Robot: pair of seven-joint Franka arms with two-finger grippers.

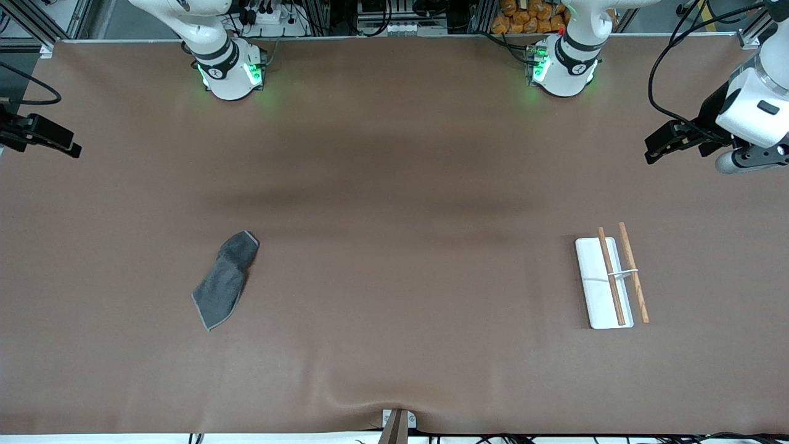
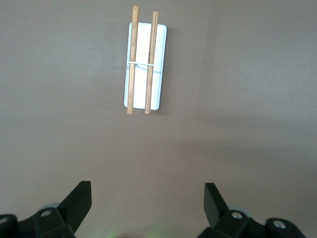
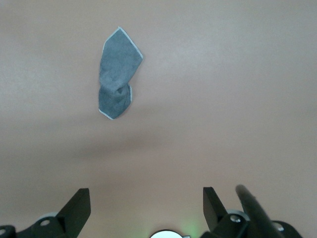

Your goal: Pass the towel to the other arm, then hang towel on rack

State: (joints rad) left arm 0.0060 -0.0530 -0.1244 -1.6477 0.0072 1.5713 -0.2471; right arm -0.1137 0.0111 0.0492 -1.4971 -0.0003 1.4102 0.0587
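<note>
We see a wide desk (image 1: 394, 185) covered edge to edge in a plain brown mat, matte and unmarked apart from soft shadow bands across its middle and a small pucker at the edge nearest the front camera, where a metal bracket (image 1: 397, 422) clamps it. Along the edge where the arms stand we find aluminium framing, bundles of black cable, a power strip and a heap of orange objects (image 1: 530, 17). Both white arm bases glow green at their collars.

The towel (image 1: 226, 279) lies crumpled and twisted on the mat toward the right arm's end of the desk, dark grey with a pale stitched border, touched by nothing. The rack (image 1: 607, 282) sits well apart from it, toward the left arm's end: a white tray lying flat, with two brown rods running along its length, joined by a thin white crosspiece.

The left pincer (image 2: 147, 201) hangs over bare mat at its own end of the desk, released and holding nothing, with the rack in its wrist view. The right pincer (image 3: 146, 203) hangs over the edge at its own end, likewise released and empty, with the towel in its wrist view.
</note>
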